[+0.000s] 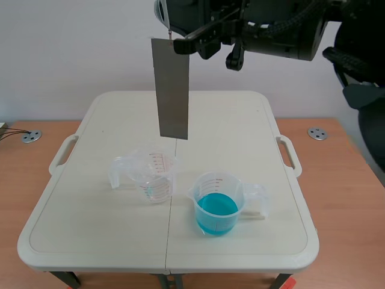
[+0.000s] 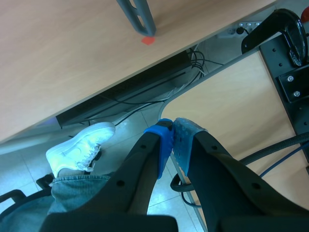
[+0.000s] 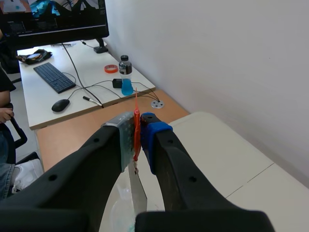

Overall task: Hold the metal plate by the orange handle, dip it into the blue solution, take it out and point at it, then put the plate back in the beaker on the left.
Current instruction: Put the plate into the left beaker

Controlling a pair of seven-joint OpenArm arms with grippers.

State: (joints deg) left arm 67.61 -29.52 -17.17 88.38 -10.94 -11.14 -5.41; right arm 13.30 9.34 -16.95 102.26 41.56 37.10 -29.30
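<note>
Nearest you runs the rounded front edge of the cream folding plastic table (image 1: 90,241), which rests on a wider wooden desk (image 1: 355,198). Bare tabletop lies on every side of both beakers.

Note the left gripper (image 2: 172,133): its pads meet on nothing. It hangs a little above table level, its camera looking down at a person's white shoe (image 2: 79,147) and a grey table leg (image 2: 137,17).

On the table, left of the centre seam, stands the clear plastic measuring beaker (image 1: 150,177), upright, with its handle to the left. Above it hangs the grey rectangular metal plate (image 1: 171,90), vertical, flat and dull, its lower edge apart from the beaker's rim. The right gripper (image 3: 137,133) is clamped on the thin orange handle (image 3: 136,102) at the plate's top.

Right of the seam stands the clear beaker of blue solution (image 1: 218,211), partly full and well apart from the plate. The right arm (image 1: 283,30) crosses high above the table's far side.
</note>
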